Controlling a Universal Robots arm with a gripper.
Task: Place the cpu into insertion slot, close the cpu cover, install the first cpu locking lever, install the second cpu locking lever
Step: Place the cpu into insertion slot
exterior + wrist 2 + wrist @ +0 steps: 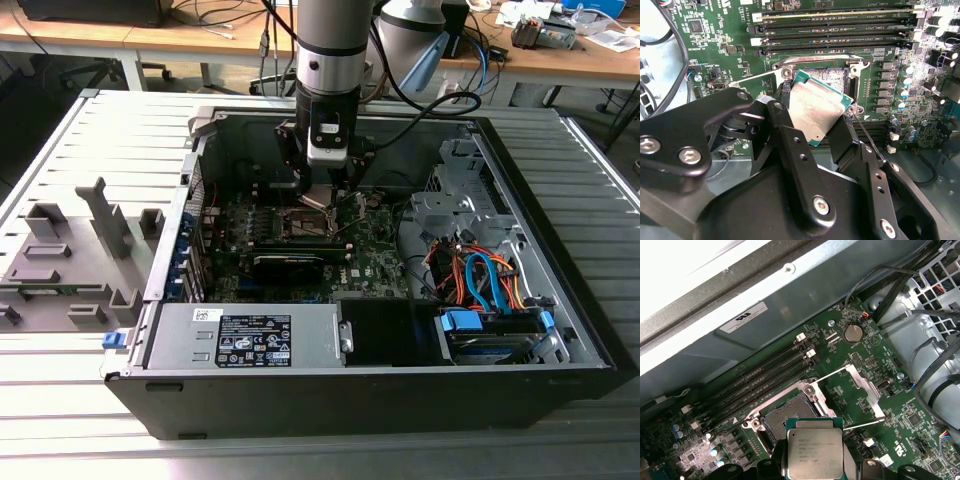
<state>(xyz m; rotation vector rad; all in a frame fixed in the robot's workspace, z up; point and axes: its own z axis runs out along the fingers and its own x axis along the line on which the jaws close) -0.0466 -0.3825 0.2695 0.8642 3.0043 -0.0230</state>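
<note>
Broadly, a grey slatted metal table [50, 150] carries an open black desktop case [400, 395] lying on its side, with a silver box-shaped power supply [250, 335] along its near wall and orange and blue cables [480, 280] bundled toward the exterior view's right. The cylindrical silver and black robot arm [330, 50] comes down into the case over the green motherboard [375, 270], a flat board studded with small components. At its end, the black angular gripper [812, 127], its links fastened with bright screws, has its jaws clamped on two opposite edges of the cpu [815, 112]. Four long narrow black memory slots [765, 375] run side by side just past the socket. The cpu cover [865, 387], a thin dull-silver frame with a large window, stands swung open beside the insertion slot [790, 412], whose dark square bed inside a silvery rim lies uncovered. The cpu [815, 452], a flat square with a brushed silvery face and a green edge, hangs tilted above the board at the socket's edge, not seated. A round shiny coin cell [853, 332] sits well apart.
</note>
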